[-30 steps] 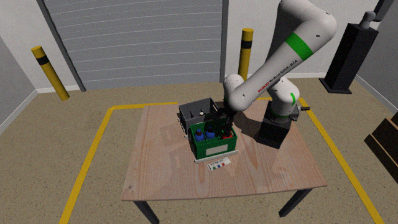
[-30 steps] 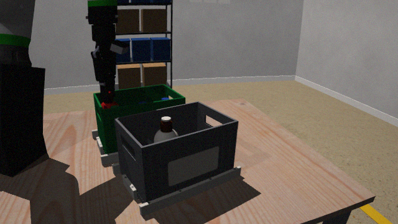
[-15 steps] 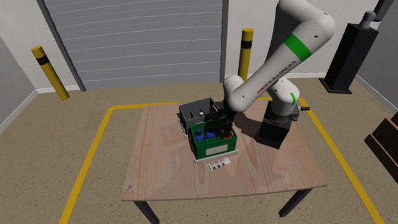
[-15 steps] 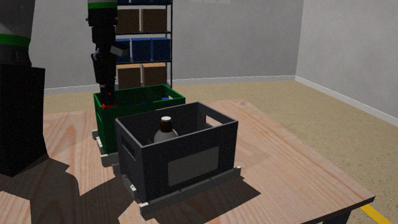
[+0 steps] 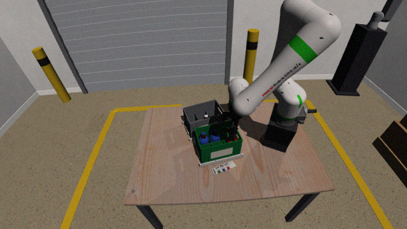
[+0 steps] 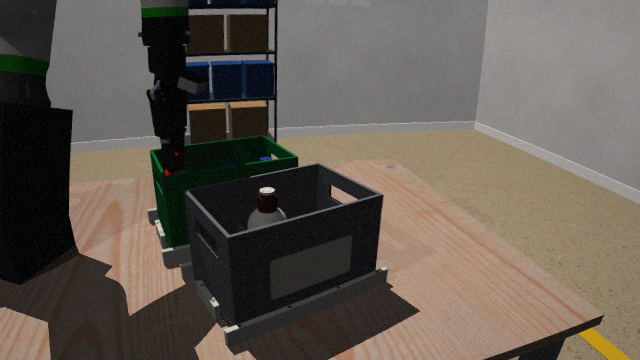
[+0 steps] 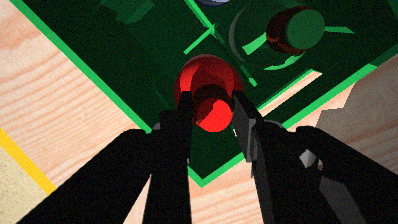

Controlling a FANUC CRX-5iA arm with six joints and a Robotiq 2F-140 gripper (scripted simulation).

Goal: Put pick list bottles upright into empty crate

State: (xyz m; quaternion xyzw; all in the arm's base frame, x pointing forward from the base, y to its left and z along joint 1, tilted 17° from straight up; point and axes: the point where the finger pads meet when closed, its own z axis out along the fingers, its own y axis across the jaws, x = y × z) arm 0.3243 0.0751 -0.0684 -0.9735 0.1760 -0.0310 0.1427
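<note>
My gripper (image 5: 233, 135) (image 6: 173, 149) (image 7: 211, 106) is shut on the neck of a red bottle (image 6: 171, 172) (image 7: 215, 116), upright and low inside a corner of the green crate (image 5: 205, 156) (image 6: 167, 205) (image 7: 82, 67). Whether its base touches the crate floor is hidden. Two blue bottles (image 5: 203, 139) (image 5: 215, 137) stand in that crate, and a green-capped bottle (image 7: 305, 29) stands in the compartment beside the red one. The grey crate (image 6: 250, 272) shows a white-capped bottle (image 5: 206, 116) (image 6: 267, 200) standing. The pick list (image 5: 224, 167) shows green, blue and red squares; its numbers are too small to read surely.
The crates stand level and close together on the wooden table (image 5: 165, 184), with low light rails (image 5: 222, 159) (image 6: 310, 302) along their bases. The grey crate's rim is right beside the green one. The robot's dark base block (image 5: 280, 137) stands at the right.
</note>
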